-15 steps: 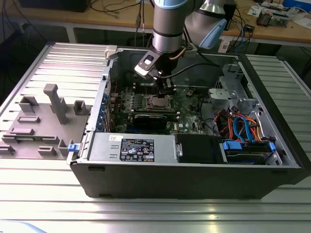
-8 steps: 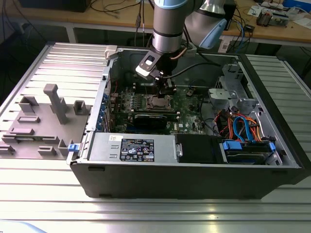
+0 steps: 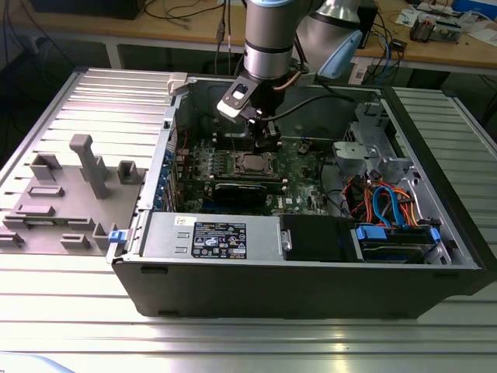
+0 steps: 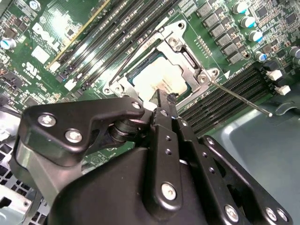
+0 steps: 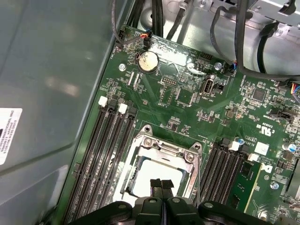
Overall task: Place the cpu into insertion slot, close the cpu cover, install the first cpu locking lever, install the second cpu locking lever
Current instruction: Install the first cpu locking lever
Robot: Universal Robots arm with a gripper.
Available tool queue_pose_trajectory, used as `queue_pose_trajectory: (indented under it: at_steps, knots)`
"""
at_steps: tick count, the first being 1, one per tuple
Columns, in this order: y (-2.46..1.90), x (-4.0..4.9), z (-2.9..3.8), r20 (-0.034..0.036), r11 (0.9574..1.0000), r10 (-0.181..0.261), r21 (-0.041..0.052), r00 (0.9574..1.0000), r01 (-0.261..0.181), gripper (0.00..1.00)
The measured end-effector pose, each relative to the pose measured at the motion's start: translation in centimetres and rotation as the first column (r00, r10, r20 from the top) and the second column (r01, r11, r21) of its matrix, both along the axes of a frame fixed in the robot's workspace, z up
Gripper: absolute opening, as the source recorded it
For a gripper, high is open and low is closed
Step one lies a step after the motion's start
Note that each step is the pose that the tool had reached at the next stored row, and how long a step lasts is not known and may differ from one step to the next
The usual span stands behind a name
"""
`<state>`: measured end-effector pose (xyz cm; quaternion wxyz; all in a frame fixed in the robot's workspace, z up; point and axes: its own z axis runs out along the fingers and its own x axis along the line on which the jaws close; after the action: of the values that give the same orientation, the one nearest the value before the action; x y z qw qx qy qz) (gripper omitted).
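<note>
First wrist view: end effector (image 5: pixel 161 183) over cpu (image 5: pixel 144 171)

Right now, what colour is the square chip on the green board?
Pale silvery grey; the chip shows best in the second wrist view.

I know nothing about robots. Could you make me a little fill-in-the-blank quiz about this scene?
The cpu is seated on a ___ circuit board. The gripper is right over the cpu with its jaws ___. The cpu cover frames the cpu, folded ___, not raised.
Missing words: green; shut; down.
</note>
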<state>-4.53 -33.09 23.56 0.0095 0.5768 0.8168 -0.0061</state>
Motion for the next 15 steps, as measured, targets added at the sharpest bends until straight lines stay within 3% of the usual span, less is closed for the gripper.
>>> queue_pose_trajectory:
  at_steps: [15]
  knots:
    - [-0.25, 0.0, 0.01, -0.0001, 0.9992, 0.04, -0.0001, 0.9992, -0.04, 0.11]
